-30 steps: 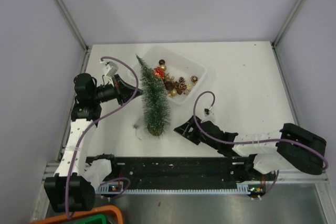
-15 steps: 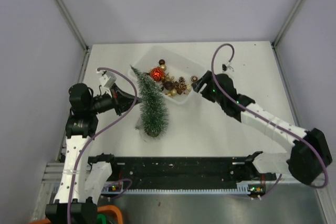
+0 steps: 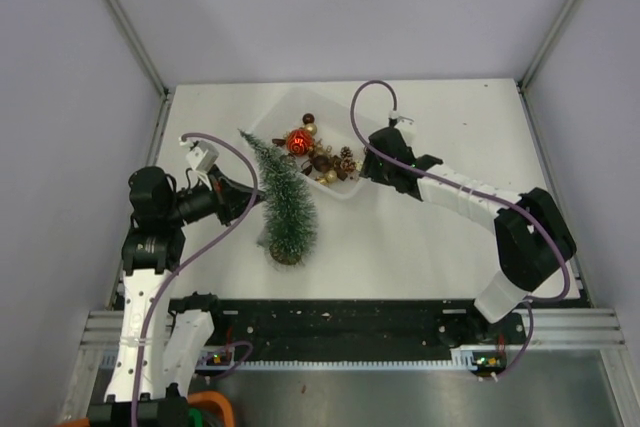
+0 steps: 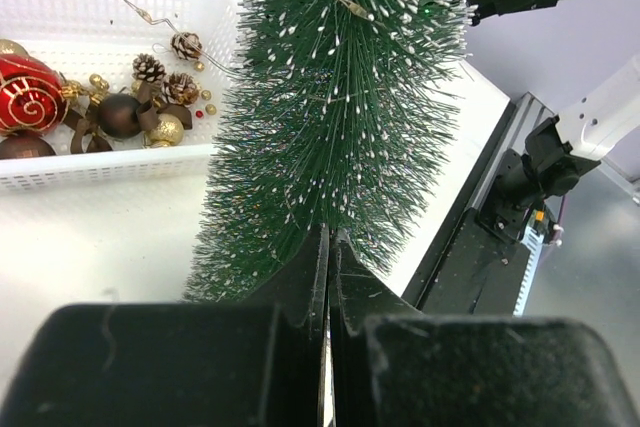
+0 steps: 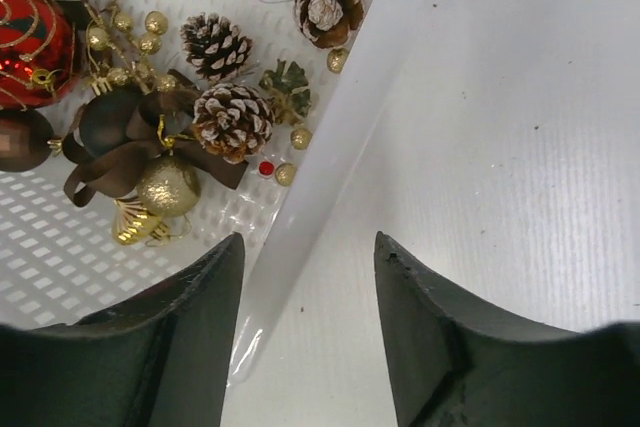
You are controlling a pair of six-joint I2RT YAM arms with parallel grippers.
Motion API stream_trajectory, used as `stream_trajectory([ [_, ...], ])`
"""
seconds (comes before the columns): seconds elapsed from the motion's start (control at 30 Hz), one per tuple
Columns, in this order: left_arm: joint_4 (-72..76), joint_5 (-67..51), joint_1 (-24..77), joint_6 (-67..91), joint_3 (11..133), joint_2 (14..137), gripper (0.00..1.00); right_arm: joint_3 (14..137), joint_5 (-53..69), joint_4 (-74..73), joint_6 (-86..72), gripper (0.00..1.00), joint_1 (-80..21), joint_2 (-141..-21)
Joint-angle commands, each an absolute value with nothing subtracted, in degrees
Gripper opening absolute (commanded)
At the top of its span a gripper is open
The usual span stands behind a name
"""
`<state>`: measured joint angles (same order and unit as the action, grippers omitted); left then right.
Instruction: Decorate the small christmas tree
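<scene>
The small christmas tree (image 3: 287, 205) stands on its brown base, leaning with its tip to the back left. My left gripper (image 3: 247, 197) is shut, its tips buried in the tree's bristles (image 4: 340, 97). A thin wire (image 4: 150, 17) runs from the tree top over the white tray (image 3: 372, 133). The tray holds a red bauble (image 3: 297, 140), pinecones (image 5: 232, 117), a brown bow (image 5: 120, 137) and a gold bauble (image 5: 167, 185). My right gripper (image 3: 363, 172) is open and empty, and in the right wrist view (image 5: 308, 237) it straddles the tray's right rim (image 5: 330, 147).
A black rail (image 3: 330, 322) runs along the table's near edge. Grey walls with metal posts close in the table on the left, back and right. The tray (image 4: 100, 169) sits just behind the tree.
My right arm has swung from the near front of the table up to the tray's right rim. The tree has tilted, tip moving left, with my left gripper on it.
</scene>
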<state>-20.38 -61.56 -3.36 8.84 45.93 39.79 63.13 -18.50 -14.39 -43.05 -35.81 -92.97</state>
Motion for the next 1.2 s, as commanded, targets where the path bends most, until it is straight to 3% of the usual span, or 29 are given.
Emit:
stream_trajectory([
  [0.0, -17.6, -60.7, -3.7, 12.9, 47.5, 38.3, 0.00, 66.4, -22.8, -14.5, -38.0, 0.49, -34.5, -92.1],
  [0.2, -15.6, -60.0, -3.7, 16.2, 46.7, 36.7, 0.00, 61.1, -25.2, -15.1, -34.5, 0.35, -31.0, -87.1],
  [0.4, -13.2, -59.6, -3.7, 18.8, 46.2, 36.7, 0.00, 54.4, -24.5, -16.5, -33.0, 0.28, -25.5, -79.2],
  [0.73, -8.5, -59.5, -3.7, 23.1, 44.9, 36.7, 0.00, 48.3, -29.7, -28.6, -31.0, 0.26, -21.3, -63.6],
  [0.87, -3.8, -59.6, -3.7, 27.8, 43.1, 36.4, 0.00, 52.5, -28.5, -29.7, -30.8, 0.30, -20.6, -61.6],
  [1.0, 10.2, -58.1, -3.7, 40.7, 38.0, 35.9, 0.00, 58.9, -23.4, -29.1, -31.5, 0.48, -20.6, -66.9],
  [1.17, 20.5, -56.4, -2.7, 49.9, 35.2, 36.7, 0.00, 60.2, -19.9, -26.2, -32.6, 0.57, -20.8, -74.3],
])
